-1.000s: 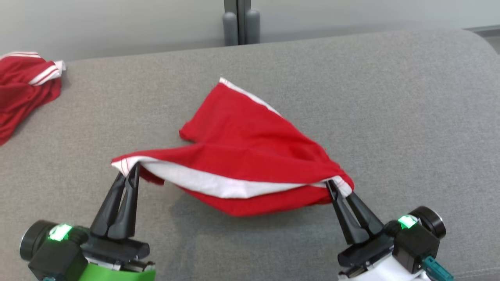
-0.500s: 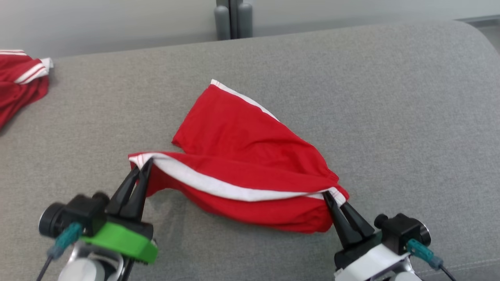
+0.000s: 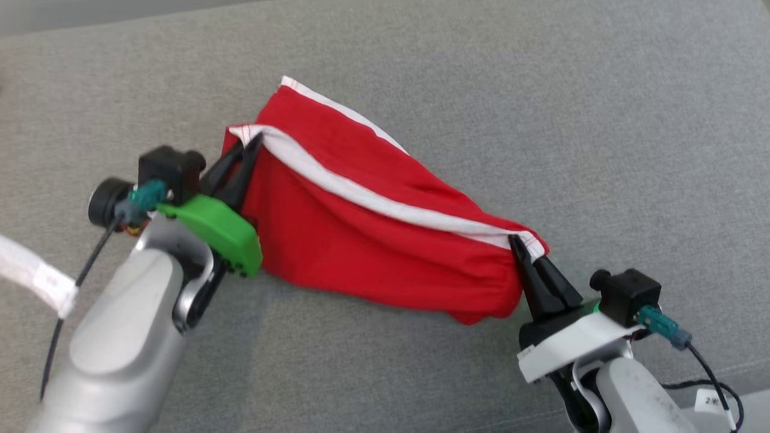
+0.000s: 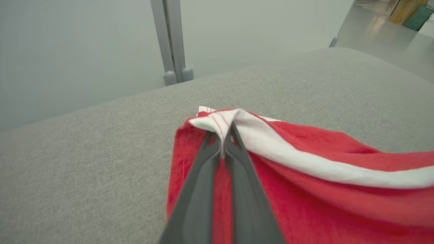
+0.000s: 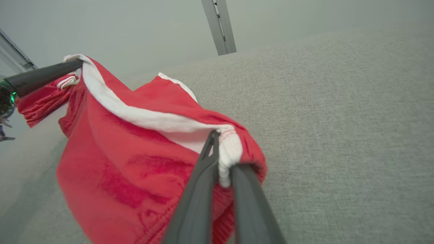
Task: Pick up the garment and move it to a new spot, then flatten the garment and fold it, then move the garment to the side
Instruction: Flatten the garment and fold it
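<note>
In the head view the red garment (image 3: 337, 246) lies near the middle of the grey cushion (image 3: 571, 120), stretched between the two arms. The left gripper (image 3: 249, 146) is clenched on one end of the white side stripe, at the upper left. The right gripper (image 3: 516, 243) is clenched on the other end, at the lower right. The stripe runs taut between them and the red cloth sags under it

In the left wrist view both fingers pinch the folded white corner; a grey post (image 4: 171, 40) stands behind the cushion

In the right wrist view the fingers grip the bunched white end, and a second red garment (image 5: 40, 101) lies far behind, beyond the left gripper's finger
</note>
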Robot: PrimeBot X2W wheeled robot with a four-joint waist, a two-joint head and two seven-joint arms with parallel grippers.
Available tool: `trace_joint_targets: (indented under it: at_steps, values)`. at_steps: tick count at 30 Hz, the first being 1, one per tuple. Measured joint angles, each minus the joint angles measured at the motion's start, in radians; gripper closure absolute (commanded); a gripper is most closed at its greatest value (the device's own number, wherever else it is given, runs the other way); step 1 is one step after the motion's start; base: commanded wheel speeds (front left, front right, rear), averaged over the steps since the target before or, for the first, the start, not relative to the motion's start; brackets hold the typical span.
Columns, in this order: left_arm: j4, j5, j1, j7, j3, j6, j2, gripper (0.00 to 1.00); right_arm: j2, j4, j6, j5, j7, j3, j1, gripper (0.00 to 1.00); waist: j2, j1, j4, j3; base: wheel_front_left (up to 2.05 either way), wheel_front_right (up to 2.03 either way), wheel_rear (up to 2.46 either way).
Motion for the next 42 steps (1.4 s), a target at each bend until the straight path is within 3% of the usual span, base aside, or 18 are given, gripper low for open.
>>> trace_joint_targets:
  at_steps: [12,13,14,15,16,17,18,19,27,32,42]
  values:
    - [0.322,-0.041,-0.278,0.011,-0.086,0.0,-0.035,1.0,0.001,0.002,0.0,0.048,-0.001,0.002,-0.103,1.0,0.0,0.0,-0.052,0.117,0.0,0.0,0.0]
    - [0.36,-0.041,-0.308,0.002,-0.1,0.0,-0.046,1.0,0.001,0.004,0.0,0.05,-0.001,0.0,-0.107,0.86,0.0,0.0,-0.061,0.127,0.0,0.0,0.0]
    - [0.375,-0.041,-0.321,-0.001,-0.109,-0.001,-0.052,1.0,0.001,0.003,0.0,0.051,-0.001,-0.002,-0.108,0.8,0.0001,0.0,-0.064,0.13,0.0,0.0,0.0]
    - [0.389,-0.041,-0.332,-0.002,-0.114,-0.002,-0.057,1.0,0.001,0.003,0.0,0.053,-0.001,-0.004,-0.109,0.64,0.0,0.0,-0.067,0.133,0.0,0.0,0.0]
    - [0.403,-0.04,-0.343,-0.005,-0.128,-0.003,-0.06,0.94,0.001,0.005,0.0,0.056,-0.001,-0.006,-0.11,0.53,0.0,0.0,-0.069,0.134,0.0,0.0,0.0]
    - [0.414,-0.035,-0.351,-0.015,-0.141,-0.003,-0.06,0.35,0.001,0.008,0.0,0.056,-0.001,-0.007,-0.109,0.0,0.0,0.0,-0.071,0.134,0.0,0.0,0.0]
    - [0.425,-0.033,-0.357,-0.021,-0.147,-0.003,-0.062,0.07,0.001,0.008,0.0,0.056,-0.001,-0.007,-0.109,0.0,0.0,0.0,-0.071,0.133,0.0,0.0,0.0]
    - [0.432,-0.032,-0.362,-0.033,-0.154,-0.003,-0.063,0.0,0.001,0.007,0.0,0.055,-0.001,-0.008,-0.109,0.0,0.0,0.0,-0.071,0.131,0.0,0.0,0.0]
    - [0.452,-0.05,-0.363,-0.108,-0.214,-0.003,-0.076,0.0,0.001,-0.008,0.0,0.005,-0.001,-0.026,-0.069,0.0,0.0,0.0,-0.063,0.098,0.0,0.0,0.0]
    - [0.467,-0.073,-0.315,-0.123,-0.228,-0.003,-0.053,0.0,0.001,-0.021,0.0,-0.044,-0.001,-0.05,-0.025,0.0,0.0,0.0,-0.059,0.063,0.0,0.0,0.0]
    - [0.503,-0.173,-0.216,-0.025,-0.212,-0.003,0.007,0.0,0.001,-0.099,0.0,-0.126,0.012,-0.12,0.054,0.0,0.0,0.0,-0.074,-0.016,0.0,0.0,0.0]
